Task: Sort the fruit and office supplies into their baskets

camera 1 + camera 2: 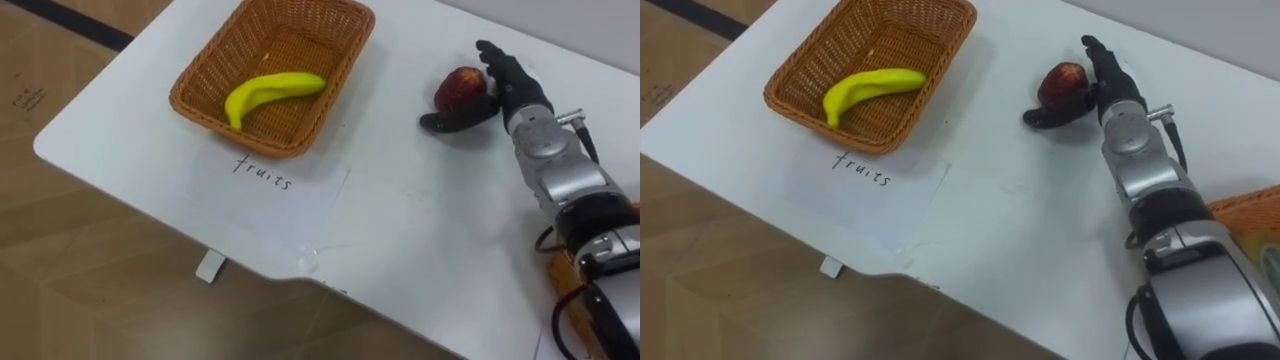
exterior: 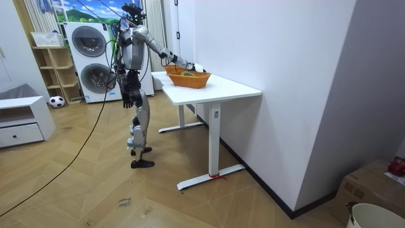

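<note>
Apple (image 1: 460, 88): upper right, on desk (image 1: 400, 230), unsorted.
Right hand (image 1: 515, 90): fingers apart, bracketing apple.
Banana (image 1: 270, 92): done, inside fruits basket (image 1: 232, 128).
Left hand (image 2: 129, 98): hanging idle.

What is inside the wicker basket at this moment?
One yellow banana lies inside the basket; the weave beneath it is covered. The apple is outside, by the right robot hand.
</note>
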### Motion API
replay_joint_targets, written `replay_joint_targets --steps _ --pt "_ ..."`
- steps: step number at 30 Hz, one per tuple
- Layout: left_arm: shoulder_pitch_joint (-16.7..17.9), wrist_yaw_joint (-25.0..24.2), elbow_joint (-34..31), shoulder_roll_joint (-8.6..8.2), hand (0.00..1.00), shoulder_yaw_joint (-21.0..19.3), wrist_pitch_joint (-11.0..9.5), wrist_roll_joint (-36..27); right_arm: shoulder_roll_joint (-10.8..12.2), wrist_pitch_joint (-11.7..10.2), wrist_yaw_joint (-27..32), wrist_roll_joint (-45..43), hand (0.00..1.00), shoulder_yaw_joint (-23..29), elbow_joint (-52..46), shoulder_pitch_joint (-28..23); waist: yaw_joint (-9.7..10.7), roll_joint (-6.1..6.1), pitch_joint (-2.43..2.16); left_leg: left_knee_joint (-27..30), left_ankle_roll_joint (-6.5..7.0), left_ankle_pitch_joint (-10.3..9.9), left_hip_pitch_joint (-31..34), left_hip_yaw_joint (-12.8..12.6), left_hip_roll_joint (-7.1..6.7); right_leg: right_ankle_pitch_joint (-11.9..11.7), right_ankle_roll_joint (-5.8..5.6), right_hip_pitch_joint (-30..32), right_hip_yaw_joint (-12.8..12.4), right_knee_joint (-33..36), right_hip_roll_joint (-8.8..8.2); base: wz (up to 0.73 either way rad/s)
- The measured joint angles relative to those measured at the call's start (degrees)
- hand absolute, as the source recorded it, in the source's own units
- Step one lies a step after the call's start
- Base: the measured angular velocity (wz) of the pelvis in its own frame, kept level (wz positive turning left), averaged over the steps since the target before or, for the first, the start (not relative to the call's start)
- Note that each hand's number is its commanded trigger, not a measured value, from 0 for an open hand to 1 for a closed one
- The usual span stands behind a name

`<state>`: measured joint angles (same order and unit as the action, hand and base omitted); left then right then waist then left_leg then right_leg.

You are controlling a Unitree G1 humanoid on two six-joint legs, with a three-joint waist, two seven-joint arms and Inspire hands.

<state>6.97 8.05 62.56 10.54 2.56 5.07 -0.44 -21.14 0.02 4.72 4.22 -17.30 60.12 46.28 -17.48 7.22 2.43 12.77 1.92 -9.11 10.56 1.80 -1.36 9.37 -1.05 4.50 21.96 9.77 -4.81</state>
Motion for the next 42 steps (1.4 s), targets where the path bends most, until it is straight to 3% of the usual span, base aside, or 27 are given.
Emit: replay_joint_targets --steps 1,2,10,14,24,39,42 --pt "0.0 -0.1 0.1 0.17 0.0 0.1 0.0 0.0 0.0 0.0 -0.7 0.0 0.77 0.0 0.4 0.2 -0.1 0.18 0.08 0.0 0.0 0.0 0.0 0.0 0.01 0.0 0.0 0.0 0.0 0.0 -0.03 0.0" --pt "0.0 -0.1 0.3 0.42 0.0 0.4 0.0 0.0 0.0 0.0 -1.4 0.0 1.0 -0.1 1.1 0.5 -0.1 0.39 0.18 0.1 0.0 0.0 -0.1 0.0 0.01 0.0 0.0 -0.1 0.1 0.0 -0.04 0.0" --pt "-1.0 -2.6 2.1 1.25 0.0 1.2 0.9 0.0 -2.3 0.1 -3.1 -0.2 1.0 -1.2 2.9 1.1 -0.8 0.87 0.39 0.7 0.0 0.0 -0.2 0.0 0.08 -0.2 0.13 -0.6 0.2 0.1 0.01 -0.01" --pt "-2.3 -3.6 2.2 2.11 0.0 2.2 0.9 0.0 -3.9 0.1 -2.8 -0.3 1.0 -1.8 3.0 1.1 -2.1 1.36 0.75 0.4 -0.05 0.0 -0.3 -0.1 0.53 -0.4 0.43 -0.5 0.1 0.1 0.45 -0.03" --pt "-2.5 -6.0 2.2 2.12 0.0 2.2 1.7 0.0 -4.8 0.4 -2.9 -0.8 1.0 -1.7 4.2 1.6 -3.1 1.52 0.89 0.5 -0.08 -0.1 -0.2 -0.1 0.67 -0.4 0.51 -0.4 0.3 -0.1 0.63 0.0" --pt "-2.9 -4.4 0.9 2.24 0.0 2.0 1.9 1.2 -4.6 1.4 -6.4 2.6 1.0 -1.9 3.1 1.6 -2.7 1.71 0.55 0.8 -0.1 -0.1 -0.6 -0.2 0.69 -0.5 0.56 -0.9 0.0 0.0 0.68 0.0" --pt "-2.5 -3.7 0.0 2.24 0.0 2.0 2.0 1.2 -4.2 2.2 -7.8 3.1 1.0 -1.9 2.9 1.5 -2.4 1.39 0.15 0.8 -0.18 -0.1 -1.3 -0.2 0.69 -0.5 0.56 -1.7 0.2 -0.1 0.67 0.0"
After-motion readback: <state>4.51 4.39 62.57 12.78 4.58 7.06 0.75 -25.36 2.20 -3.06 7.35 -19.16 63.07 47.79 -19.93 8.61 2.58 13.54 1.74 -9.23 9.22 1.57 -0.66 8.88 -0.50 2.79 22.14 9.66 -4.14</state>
